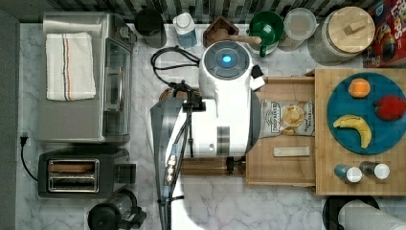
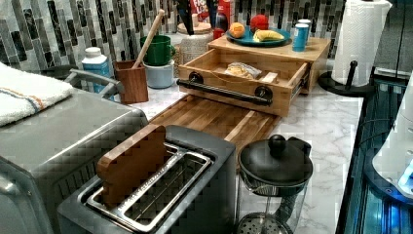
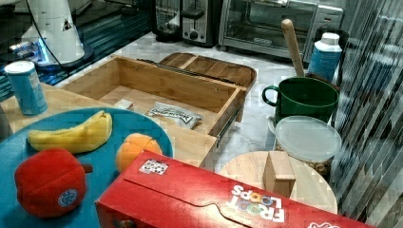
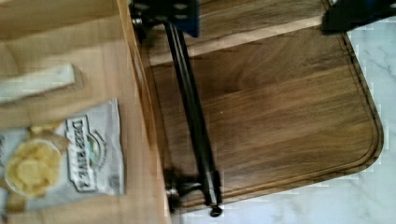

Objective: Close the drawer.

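Observation:
The drawer is a shallow light-wood box standing pulled out from under the wooden top. A chip bag and a small pale block lie inside it. In the left view its front panel carries a black bar handle. The drawer also shows in the right view. In the wrist view my gripper is open, its dark fingers wide apart over the brown board. One finger is above the end of the handle, outside the drawer wall. The white arm hides the gripper in the top view.
A dark brown cutting board lies on the marble just in front of the drawer. The wooden top holds a blue plate of fruit and two shakers. A toaster, toaster oven, French press and green mug stand around.

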Action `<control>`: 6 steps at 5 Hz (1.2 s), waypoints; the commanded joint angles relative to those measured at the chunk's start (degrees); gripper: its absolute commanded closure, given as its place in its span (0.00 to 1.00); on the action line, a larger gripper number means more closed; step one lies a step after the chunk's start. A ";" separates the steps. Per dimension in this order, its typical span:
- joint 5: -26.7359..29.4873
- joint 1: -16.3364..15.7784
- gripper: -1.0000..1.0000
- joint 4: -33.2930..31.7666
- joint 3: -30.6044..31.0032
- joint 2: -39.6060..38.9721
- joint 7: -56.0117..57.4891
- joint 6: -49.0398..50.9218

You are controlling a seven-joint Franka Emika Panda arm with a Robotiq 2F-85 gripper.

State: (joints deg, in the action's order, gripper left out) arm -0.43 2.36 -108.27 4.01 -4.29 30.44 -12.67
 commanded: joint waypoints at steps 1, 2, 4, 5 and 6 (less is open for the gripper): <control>-6.07 -3.35 1.00 -5.40 4.99 -0.77 2.27 -5.48; -9.19 -2.54 1.00 -9.75 6.05 -1.33 1.72 -11.08; -10.45 -1.70 1.00 -16.64 5.12 -2.39 2.53 -21.59; -12.62 -1.55 1.00 -20.48 4.96 -2.60 0.63 -26.88; -13.60 -2.24 1.00 -23.07 3.67 -3.56 -0.82 -31.84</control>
State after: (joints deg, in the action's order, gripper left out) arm -12.59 1.98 -131.27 7.78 -5.39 31.22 -43.87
